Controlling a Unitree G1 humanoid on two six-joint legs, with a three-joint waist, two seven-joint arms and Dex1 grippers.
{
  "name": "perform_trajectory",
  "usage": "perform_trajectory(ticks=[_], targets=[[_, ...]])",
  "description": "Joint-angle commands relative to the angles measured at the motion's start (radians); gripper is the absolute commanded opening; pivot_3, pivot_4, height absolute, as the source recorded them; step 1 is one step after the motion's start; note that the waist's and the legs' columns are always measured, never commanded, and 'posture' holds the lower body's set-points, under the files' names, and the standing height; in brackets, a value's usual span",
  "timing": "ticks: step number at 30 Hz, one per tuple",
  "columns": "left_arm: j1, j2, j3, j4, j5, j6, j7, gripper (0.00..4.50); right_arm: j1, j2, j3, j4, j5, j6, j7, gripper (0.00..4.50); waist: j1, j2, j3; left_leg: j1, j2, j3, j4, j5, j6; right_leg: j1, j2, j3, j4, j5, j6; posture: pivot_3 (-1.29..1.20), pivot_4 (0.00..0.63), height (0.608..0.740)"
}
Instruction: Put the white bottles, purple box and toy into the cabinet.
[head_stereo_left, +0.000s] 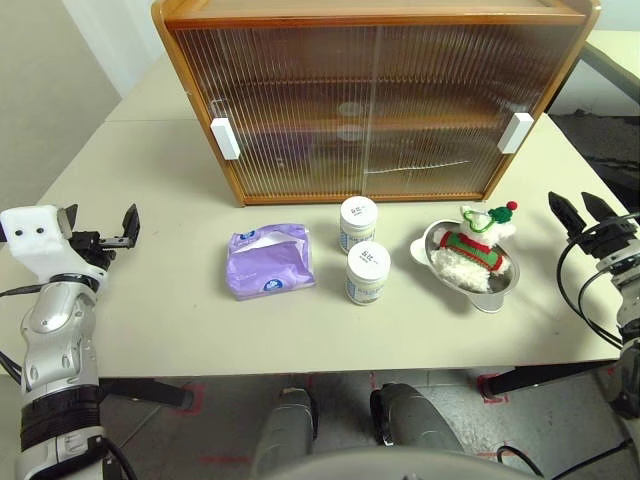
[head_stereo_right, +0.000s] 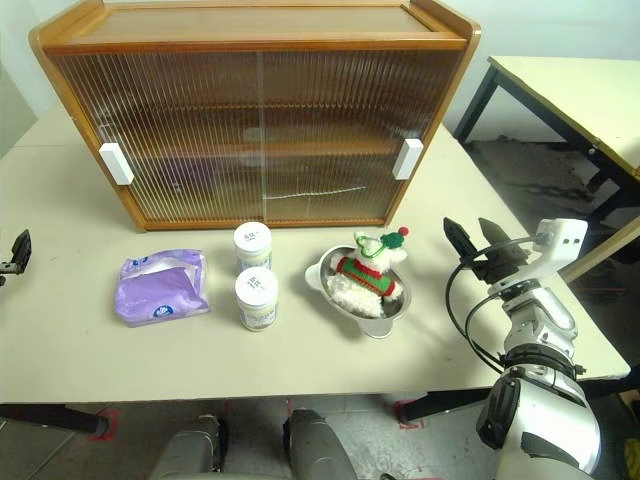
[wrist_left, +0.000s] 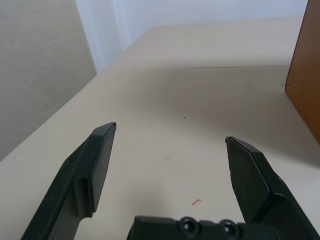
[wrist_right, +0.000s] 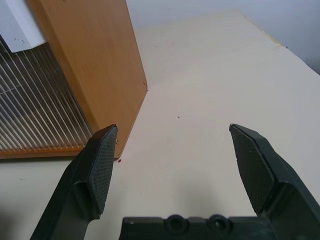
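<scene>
Left gripper (wrist_left: 170, 165) and right gripper (wrist_right: 175, 165) are hovering released, jaws spread wide, at the table's (head_stereo_left: 150, 300) left and right edges. Between them are lying the crinkled lilac plastic box (head_stereo_left: 268, 262), two squat white lidded bottles (head_stereo_left: 358, 223) (head_stereo_left: 367, 272), and the fluffy white sweater-wearing toy (head_stereo_left: 472, 252) in a steel bowl (head_stereo_left: 497, 292). Beyond is standing the closed honey-brown wooden cabinet (head_stereo_left: 370, 100).

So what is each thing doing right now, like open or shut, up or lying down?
cabinet: both sliding doors shut
white bottles: upright, lids on
purple box: lying flat on the table
toy: lying in the steel bowl
left gripper: jaws open, empty
right gripper: jaws open, empty
</scene>
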Motion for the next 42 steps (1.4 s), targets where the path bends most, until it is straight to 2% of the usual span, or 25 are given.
perform_trajectory(ticks=[1, 5, 8, 14, 20, 24, 28, 34, 42], targets=[[0.003, -0.002, -0.009, 0.000, 0.007, 0.005, 0.004, 4.50, -0.003, 0.001, 0.001, -0.009, 0.003, -0.004, 0.006, 4.47, 0.000, 0.000, 0.000, 0.000, 0.000, 0.000, 0.000, 0.000, 0.000, 0.000, 0.000, 0.000, 0.000, 0.000, 0.000, -0.15, 0.095, 0.740], [-0.002, -0.010, -0.014, -0.002, 0.009, 0.002, 0.012, 4.50, -0.017, -0.019, 0.015, -0.020, -0.002, 0.023, 0.045, 4.47, -0.001, 0.000, 0.000, 0.000, 0.000, 0.000, 0.000, 0.000, 0.000, 0.000, 0.000, 0.000, 0.000, 0.000, 0.000, -0.16, 0.097, 0.740], [-0.006, -0.009, -0.017, 0.010, 0.007, -0.003, 0.005, 4.50, -0.003, -0.035, 0.016, -0.073, 0.023, 0.071, 0.148, 4.47, 0.000, 0.000, 0.000, 0.000, 0.000, 0.000, 0.000, 0.000, 0.000, 0.000, 0.000, 0.000, 0.000, 0.000, 0.000, -0.16, 0.096, 0.740], [-0.023, 0.007, -0.019, 0.043, 0.000, -0.028, -0.022, 4.50, 0.051, -0.056, 0.059, -0.364, 0.117, 0.305, 0.377, 4.47, -0.007, 0.000, 0.000, 0.000, -0.001, 0.005, 0.001, 0.000, 0.000, 0.000, 0.003, 0.000, 0.000, 0.000, 0.000, -0.19, 0.083, 0.740], [-0.070, 0.011, 0.001, 0.046, -0.051, -0.068, -0.066, 4.50, 0.109, -0.041, 0.151, -0.715, 0.189, 0.527, 0.402, 4.47, -0.019, 0.000, 0.000, -0.002, 0.001, 0.013, 0.016, -0.005, 0.002, 0.004, 0.017, 0.000, 0.000, 0.001, -0.001, -0.20, 0.095, 0.740], [-0.058, 0.014, -0.015, -0.009, -0.095, -0.031, -0.127, 3.65, 0.170, -0.019, 0.177, -0.890, 0.225, 0.604, 0.368, 4.50, -0.030, -0.001, 0.001, 0.001, 0.003, 0.013, 0.018, -0.006, 0.002, 0.006, 0.019, 0.001, 0.000, 0.000, 0.000, -0.20, 0.101, 0.740], [-0.029, 0.024, -0.034, -0.107, -0.138, 0.008, -0.197, 2.23, 0.209, 0.002, 0.194, -0.980, 0.229, 0.606, 0.348, 4.50, -0.038, -0.002, 0.002, 0.000, 0.003, 0.014, 0.018, -0.006, 0.002, 0.005, 0.020, 0.001, 0.000, -0.002, 0.005, -0.20, 0.114, 0.740], [0.005, 0.032, -0.049, -0.276, -0.224, 0.077, -0.283, 0.03, 0.199, 0.039, 0.241, -1.008, 0.227, 0.594, 0.345, 4.50, -0.039, -0.003, 0.004, 0.000, 0.005, 0.014, 0.018, -0.006, 0.001, 0.005, 0.020, 0.002, 0.000, -0.003, 0.006, -0.15, 0.110, 0.740], [0.003, 0.047, -0.083, -0.321, -0.136, 0.135, -0.222, 0.03, 0.213, 0.069, 0.269, -1.065, 0.244, 0.596, 0.351, 4.50, -0.018, -0.002, 0.004, 0.000, 0.009, 0.013, 0.017, -0.006, 0.001, 0.003, 0.021, 0.003, 0.000, -0.004, 0.005, -0.12, 0.115, 0.740]])
